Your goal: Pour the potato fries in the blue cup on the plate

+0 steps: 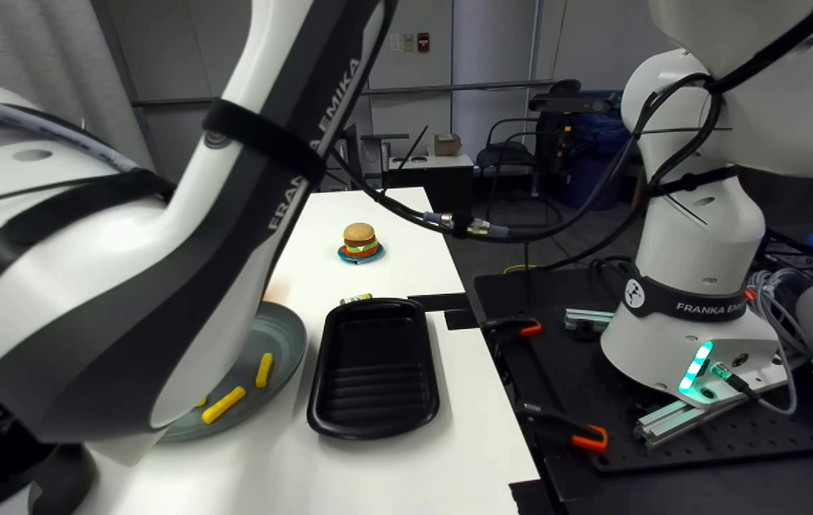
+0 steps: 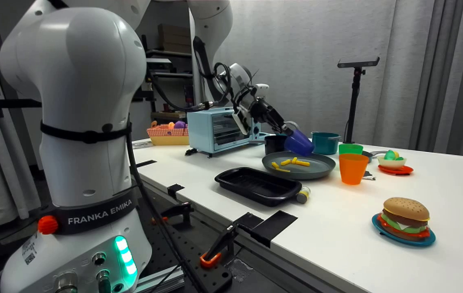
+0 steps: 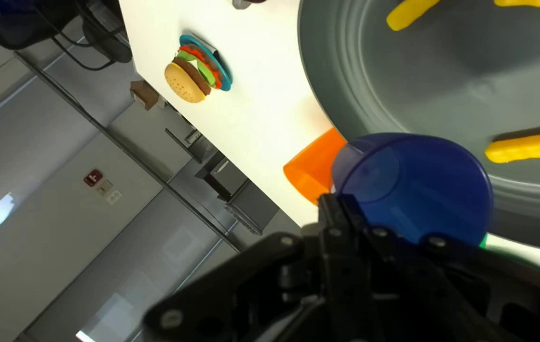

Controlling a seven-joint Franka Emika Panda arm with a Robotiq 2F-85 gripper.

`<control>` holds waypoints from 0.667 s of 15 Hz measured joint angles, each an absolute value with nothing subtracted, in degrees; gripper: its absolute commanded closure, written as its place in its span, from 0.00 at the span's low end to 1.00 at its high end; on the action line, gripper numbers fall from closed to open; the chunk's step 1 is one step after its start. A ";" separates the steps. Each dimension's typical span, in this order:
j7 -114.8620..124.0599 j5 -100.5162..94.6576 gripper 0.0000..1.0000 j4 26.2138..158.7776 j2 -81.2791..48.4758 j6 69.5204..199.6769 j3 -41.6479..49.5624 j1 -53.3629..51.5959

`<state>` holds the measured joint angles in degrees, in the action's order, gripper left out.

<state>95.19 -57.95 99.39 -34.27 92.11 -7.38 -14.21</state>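
Note:
The blue cup (image 2: 299,143) hangs tilted above the grey-green plate (image 2: 314,169), my gripper (image 2: 288,131) shut on its wall. In the wrist view the fingers pinch the rim of the blue cup (image 3: 445,190), and no fries show inside it. Several yellow potato fries (image 2: 300,162) lie scattered on the plate. Closer up, one of these fries (image 3: 531,146) rests on the plate (image 3: 440,95) just beyond the cup. An exterior view shows fries (image 1: 224,405) near the rim of the plate (image 1: 288,340); the arm there covers the gripper and cup.
A black rectangular tray (image 2: 257,185) and a small jar (image 2: 303,195) lie in front of the plate. Beside it stand an orange cup (image 2: 353,167) and a green cup (image 2: 350,149). Behind are a teal pot (image 2: 325,143) and a toaster oven (image 2: 225,130). A toy burger (image 2: 404,219) sits farther off.

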 measured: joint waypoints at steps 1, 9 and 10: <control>96.14 -57.95 0.99 99.39 -34.29 92.60 -7.29 -14.21; 97.11 -56.38 0.99 109.34 -17.95 97.97 -4.90 -8.22; 96.67 -56.25 0.99 110.89 -15.06 99.17 -4.53 -7.22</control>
<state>96.67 -56.25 110.89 -15.06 99.17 -4.53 -7.22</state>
